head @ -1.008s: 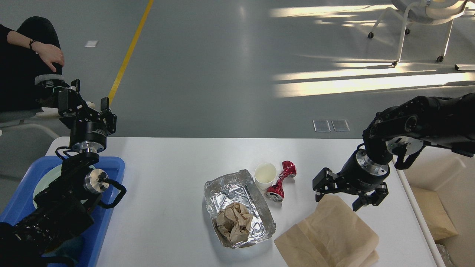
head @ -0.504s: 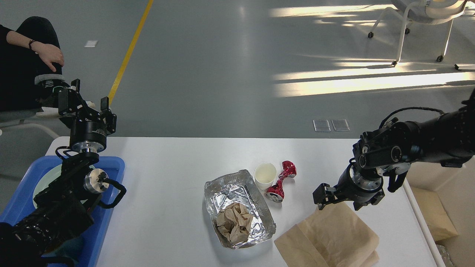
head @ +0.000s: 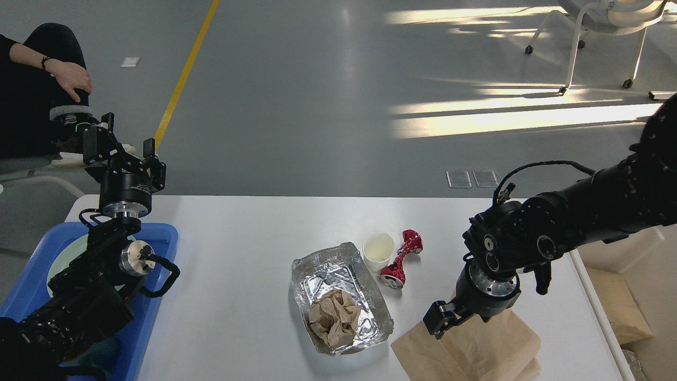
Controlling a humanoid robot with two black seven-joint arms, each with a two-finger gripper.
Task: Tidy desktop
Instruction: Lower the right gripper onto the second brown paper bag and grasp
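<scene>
Desktop (head: 238,254): wide white top, matte, rounded far-left corner, running from the blue tray (head: 158,296) at left to the right edge near a white bin (head: 650,264).

On it, counted: one foil container (head: 338,293) at middle-near, with one wad of crumpled brown paper (head: 333,316) inside. One white paper cup (head: 377,251), upright, just beyond the container's far-right corner. One crushed red can (head: 400,259) lying just right of the cup, seemingly touching it. One brown paper bag (head: 476,349) flat at near right, running off the near edge of view.

My right gripper (head: 441,320) hangs low over the bag's far-left corner, pointing down and left. One finger block shows; the rest is hidden behind the wrist, so I cannot tell how the jaws stand or whether they touch the paper. My right arm crosses the table's right end.

My left gripper (head: 124,145) is raised over the far-left corner, above the tray; fingers spread, nothing between them. One pale plate lies in the tray, mostly hidden by my left arm.
</scene>
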